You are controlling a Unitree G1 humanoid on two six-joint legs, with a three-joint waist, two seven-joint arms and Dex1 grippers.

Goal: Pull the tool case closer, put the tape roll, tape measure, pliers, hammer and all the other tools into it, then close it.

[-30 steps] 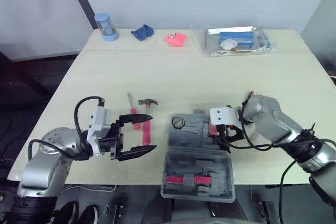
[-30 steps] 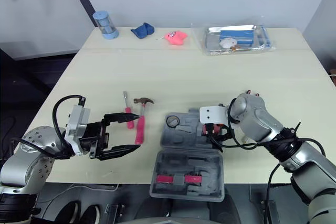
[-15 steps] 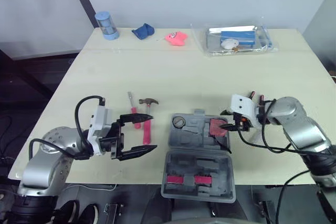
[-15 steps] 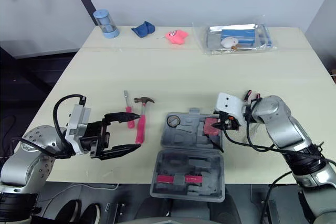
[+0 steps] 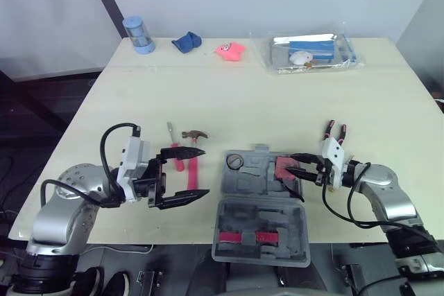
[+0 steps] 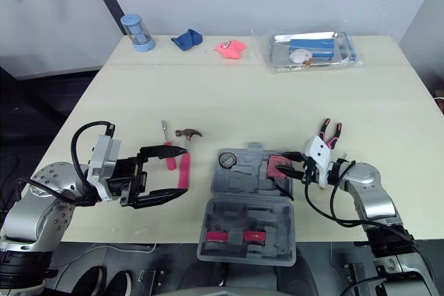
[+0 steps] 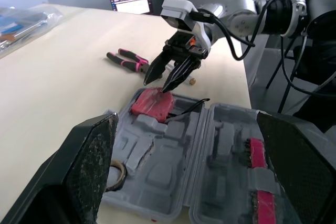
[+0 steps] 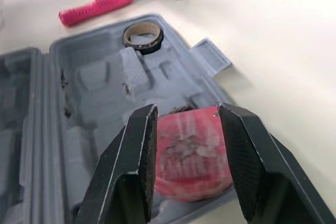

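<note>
Where the tool case sits: you'll find the grey tool case open at the near edge of the table, base farther from the robot, lid toward it.
Tape roll: lying in the base's far left pocket.
Tape measure: the red tape measure rests in the right part of the base.
Right gripper: your right gripper reaches in from the case's right side, forearm low over the table, fingers part shut and pointing left; the tips are at the tape measure, and you cannot tell whether they grip it.
Pliers: red-handled, flat on the table just beyond the right wrist, outside the case.
Hammer: pink-handled hammer lies just left of the case, head away from the robot.
Screwdriver: pink-handled, beside the hammer on its left.
Left gripper: your left gripper is held level over the table, jaws wide apart and empty, pointing right, well clear of the hammer.
Far edge: blue canister, blue cloth, pink object, clear bag.
</note>
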